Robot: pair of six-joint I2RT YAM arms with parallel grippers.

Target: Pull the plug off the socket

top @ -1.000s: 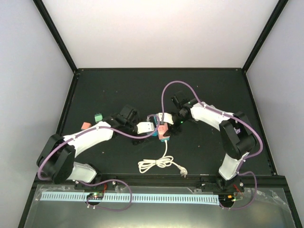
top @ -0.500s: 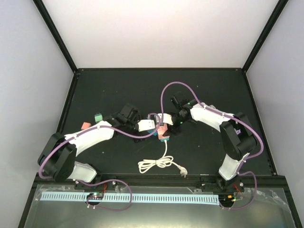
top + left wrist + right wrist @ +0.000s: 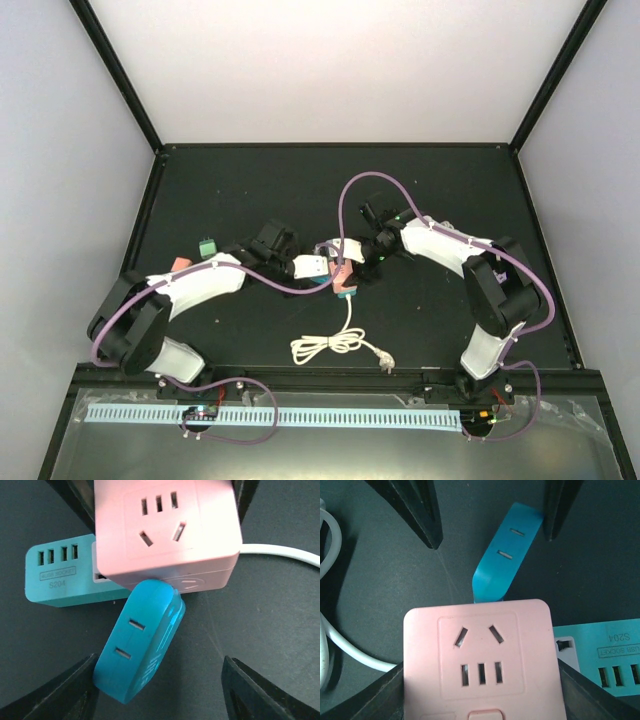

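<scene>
- The pink socket cube (image 3: pixel 343 285) is seen near the middle of the black table (image 3: pixel 450 190), with both grippers meeting over it
- The right gripper (image 3: pixel 479 666) is closed on this cube; one finger is pressed on each of two opposite sides
- The left gripper (image 3: pixel 159 657) is held wide open and grips nothing; the blue plug (image 3: pixel 140 640) lies tilted between its fingers (image 3: pixel 60 695), close to one finger and well apart from the other
- The upper end of the blue plug is met by the lower edge of the cube; the joint is covered there, so it cannot be told whether the pins are still inside
- A teal USB block (image 3: pixel 60 575) is attached at another side of the cube and is cut off in the right wrist view
- Bare table is left beyond the cube up to the far edge
- On the near side of the cube, the white cable (image 3: pixel 335 345) is coiled close to the table edge
- From above, the cube is mostly hidden by the grippers
</scene>
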